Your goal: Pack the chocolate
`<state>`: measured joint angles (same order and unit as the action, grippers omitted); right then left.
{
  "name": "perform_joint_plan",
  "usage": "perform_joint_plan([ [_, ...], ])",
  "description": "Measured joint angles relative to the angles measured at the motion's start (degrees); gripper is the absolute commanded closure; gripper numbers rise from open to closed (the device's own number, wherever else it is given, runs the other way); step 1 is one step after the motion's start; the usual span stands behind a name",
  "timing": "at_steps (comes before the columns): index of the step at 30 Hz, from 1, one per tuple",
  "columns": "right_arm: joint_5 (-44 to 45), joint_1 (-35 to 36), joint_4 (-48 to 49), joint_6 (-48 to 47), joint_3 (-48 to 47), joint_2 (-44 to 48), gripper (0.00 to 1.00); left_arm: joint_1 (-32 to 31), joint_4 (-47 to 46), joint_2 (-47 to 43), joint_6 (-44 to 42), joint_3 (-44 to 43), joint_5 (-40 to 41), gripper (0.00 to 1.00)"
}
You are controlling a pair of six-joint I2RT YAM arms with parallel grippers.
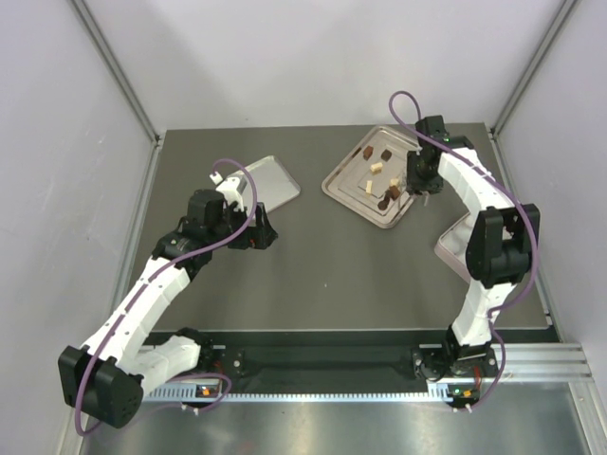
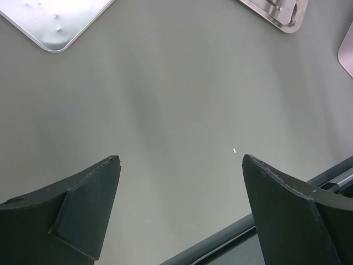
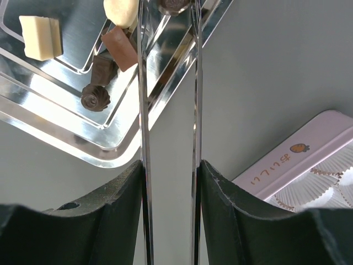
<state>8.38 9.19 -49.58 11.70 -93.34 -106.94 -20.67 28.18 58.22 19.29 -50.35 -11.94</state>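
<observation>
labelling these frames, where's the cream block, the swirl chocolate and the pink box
cream block point(image 3: 40, 37): right wrist view, on its top face
swirl chocolate point(image 3: 95, 98): right wrist view, on its ridged top
pink box point(image 3: 276, 165): right wrist view, on its printed pink edge

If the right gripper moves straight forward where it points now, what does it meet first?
Probably the dark chocolate at the tips of the tweezers the right gripper holds, over the tray; depth is unclear.
</observation>
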Motion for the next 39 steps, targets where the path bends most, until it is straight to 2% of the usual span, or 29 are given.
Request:
perform_joint_plan([
  [16, -0.74, -0.02, 0.55, -0.17, -0.11, -1.57, 0.59, 0.0, 0.0, 0.0, -0.02, 0.0, 0.02, 0.03],
  [24, -0.96, -0.13, 0.55, -0.44, -0.44, -3.06, 0.64, 0.0, 0.0, 0.0, 0.0, 0.0, 0.07, 0.03],
  [39, -0.74, -0.37, -1.01, -1.11, -2.8, -1.62, 0.68, 0.0, 0.02, 0.0, 0.0, 0.0, 0.22, 0.03],
])
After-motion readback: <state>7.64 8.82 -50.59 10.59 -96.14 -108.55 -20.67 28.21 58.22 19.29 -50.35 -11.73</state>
